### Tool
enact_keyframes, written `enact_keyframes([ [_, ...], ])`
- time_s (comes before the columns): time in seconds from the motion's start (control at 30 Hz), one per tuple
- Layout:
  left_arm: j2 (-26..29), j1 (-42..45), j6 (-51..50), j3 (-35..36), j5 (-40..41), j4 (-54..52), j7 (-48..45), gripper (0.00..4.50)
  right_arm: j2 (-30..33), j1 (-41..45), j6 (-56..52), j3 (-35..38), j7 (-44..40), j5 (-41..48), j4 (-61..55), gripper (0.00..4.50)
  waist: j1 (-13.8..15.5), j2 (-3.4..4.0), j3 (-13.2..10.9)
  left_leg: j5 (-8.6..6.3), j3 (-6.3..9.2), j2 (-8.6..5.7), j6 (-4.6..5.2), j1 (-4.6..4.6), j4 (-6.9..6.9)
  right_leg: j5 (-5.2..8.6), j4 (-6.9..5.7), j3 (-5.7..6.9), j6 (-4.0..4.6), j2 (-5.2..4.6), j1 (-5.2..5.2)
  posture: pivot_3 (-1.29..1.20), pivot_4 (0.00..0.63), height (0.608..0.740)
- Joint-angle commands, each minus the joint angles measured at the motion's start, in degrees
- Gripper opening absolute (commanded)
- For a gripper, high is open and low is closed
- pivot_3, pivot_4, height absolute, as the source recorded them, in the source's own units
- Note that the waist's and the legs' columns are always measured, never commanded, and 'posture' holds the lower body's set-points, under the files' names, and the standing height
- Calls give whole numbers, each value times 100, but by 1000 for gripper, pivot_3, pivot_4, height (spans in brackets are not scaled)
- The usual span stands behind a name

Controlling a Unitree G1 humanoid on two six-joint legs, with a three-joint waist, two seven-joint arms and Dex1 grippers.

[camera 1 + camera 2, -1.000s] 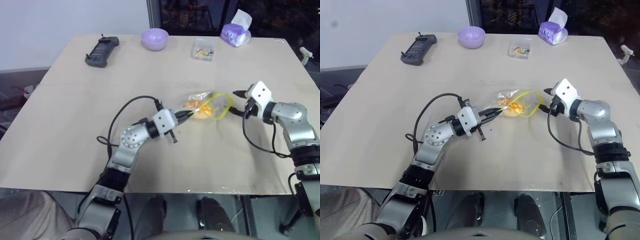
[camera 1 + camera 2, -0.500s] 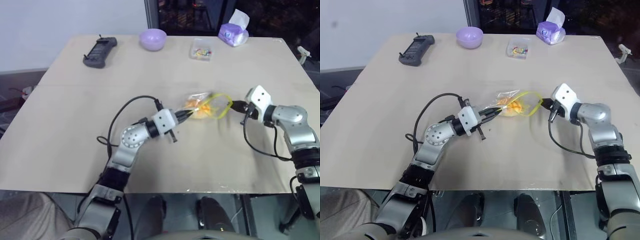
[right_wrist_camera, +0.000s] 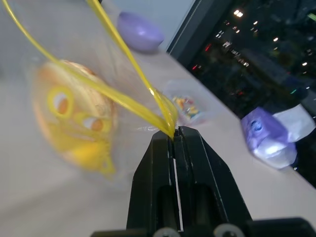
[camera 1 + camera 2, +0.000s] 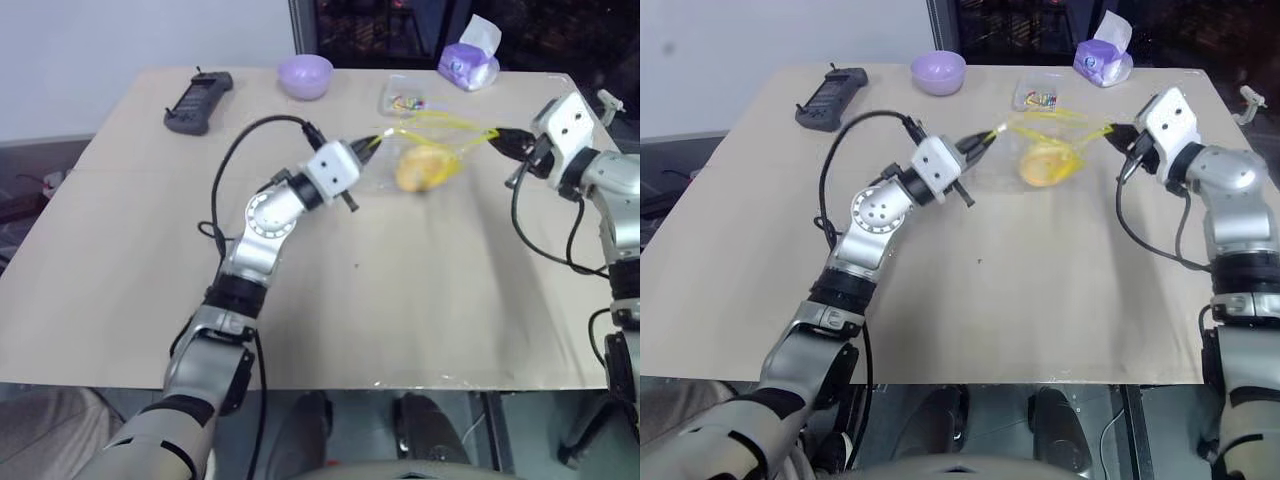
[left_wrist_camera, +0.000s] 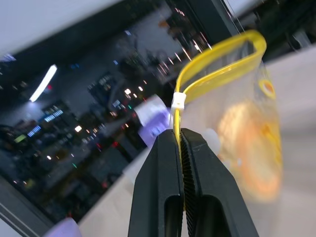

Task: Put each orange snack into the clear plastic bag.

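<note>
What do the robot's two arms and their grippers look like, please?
Both arms are silver-grey metal with round joints and darker lower segments. Each wrist carries a white block with small dark dots, and a looping black cable. The left gripper and right gripper each have two slim black fingers.

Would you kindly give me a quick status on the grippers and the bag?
Left gripper and right gripper both shut on the clear plastic bag, at opposite ends of its yellow seal. Bag off the table, orange snack inside. Nothing in the way.

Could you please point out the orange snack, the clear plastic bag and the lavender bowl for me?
orange snack [image 4: 422,169]: left eye view, middle of the bun.
clear plastic bag [image 5: 217,78]: left wrist view, yellow seal strip.
lavender bowl [image 4: 306,77]: left eye view, its outer wall.
</note>
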State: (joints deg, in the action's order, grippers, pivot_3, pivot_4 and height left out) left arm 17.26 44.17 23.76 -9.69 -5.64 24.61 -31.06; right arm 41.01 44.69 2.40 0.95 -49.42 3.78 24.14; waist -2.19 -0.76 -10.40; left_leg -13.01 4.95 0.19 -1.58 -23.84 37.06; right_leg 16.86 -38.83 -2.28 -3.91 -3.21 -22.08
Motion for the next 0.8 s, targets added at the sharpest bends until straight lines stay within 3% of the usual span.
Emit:
enact_keyframes([
  [0.03,82,-321,123,-111,19,-309,-198,0,188,-435,-235,-15,-208,49,-595,617,1,0,0,0,0,0,0,0,0,0,-2,0,0,0,-1,0,150,736],
  [0.17,172,-562,64,-134,73,-677,-335,0,670,-936,-559,-256,-697,-155,-1208,2204,8,2,-2,-2,1,0,4,1,12,-1,-18,-1,0,0,-2,0,150,736],
  [0.3,322,-645,27,-136,87,-1012,-493,0,1500,-865,-600,-410,-1025,-648,-1313,2204,21,6,-3,-13,-1,-2,24,4,22,-1,-26,-3,-1,0,0,0,150,736],
  [0.4,440,-688,-5,-147,76,-1191,-595,0,1647,-584,-1215,-257,-1502,-60,-2033,2204,-22,9,-2,-14,0,-1,24,6,22,-1,-25,-3,-1,1,1,0,150,736],
  [0.5,472,-722,-83,-152,128,-1317,-642,0,1543,-214,-1584,-255,-1563,165,-2506,2204,-62,10,-2,-14,0,9,24,12,17,-1,-26,-10,-1,12,0,0,150,736],
  [0.8,435,-689,-382,-166,193,-1542,-758,0,333,165,-1928,-793,-1211,365,-3219,2204,37,9,-2,-14,8,0,24,0,23,-1,-20,1,-1,3,1,0,150,736],
])
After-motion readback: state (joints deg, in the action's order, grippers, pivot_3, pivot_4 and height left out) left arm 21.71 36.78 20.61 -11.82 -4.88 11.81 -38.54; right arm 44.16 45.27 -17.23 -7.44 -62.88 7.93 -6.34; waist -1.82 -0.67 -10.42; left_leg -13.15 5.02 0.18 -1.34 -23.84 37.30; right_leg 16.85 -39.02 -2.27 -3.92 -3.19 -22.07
